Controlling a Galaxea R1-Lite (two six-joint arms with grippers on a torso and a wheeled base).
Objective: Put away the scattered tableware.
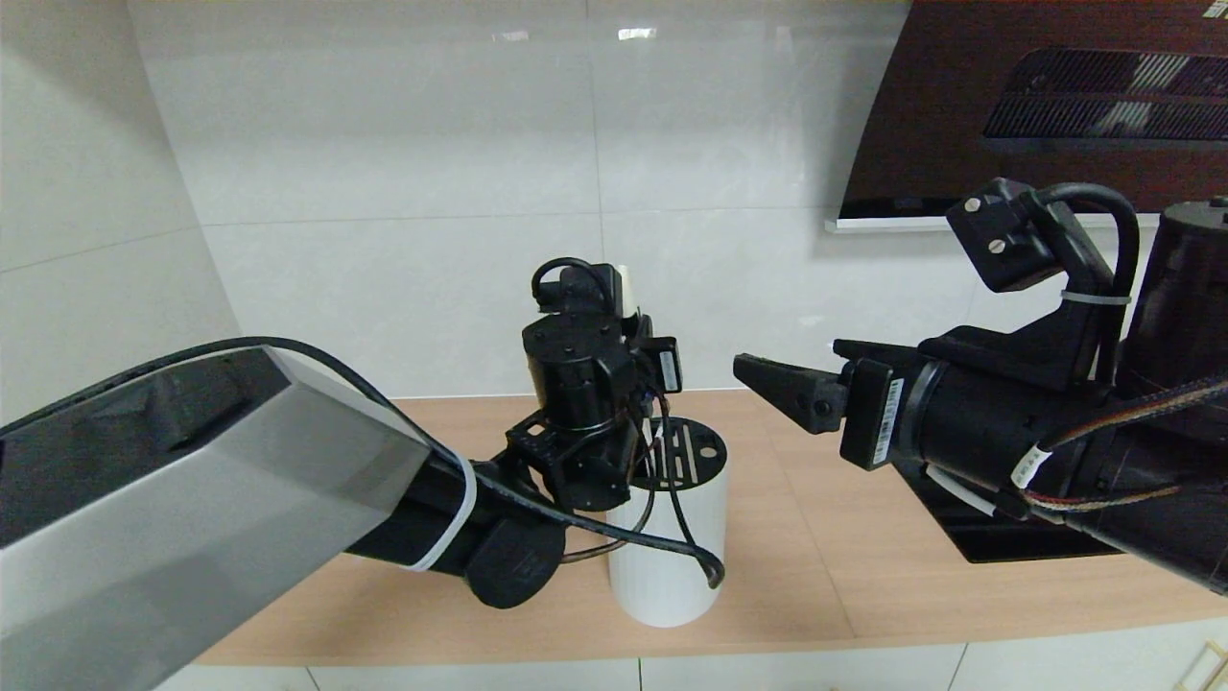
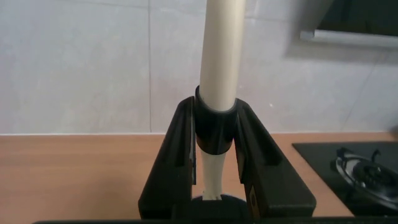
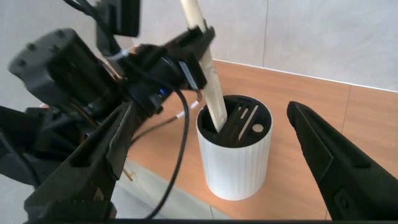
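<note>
Utensil (image 2: 221,56), one, in left hand (image 2: 216,118), tip inside one white holder (image 3: 236,162)

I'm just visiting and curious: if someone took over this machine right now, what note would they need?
Left gripper: shut on the utensil, above the holder on the counter.
Right gripper: open, holding nothing, beside the holder.
Done: the utensil's lower end is in a slot of the holder's lid.
To do: probably lower it, let go, and pull the arm away.
</note>
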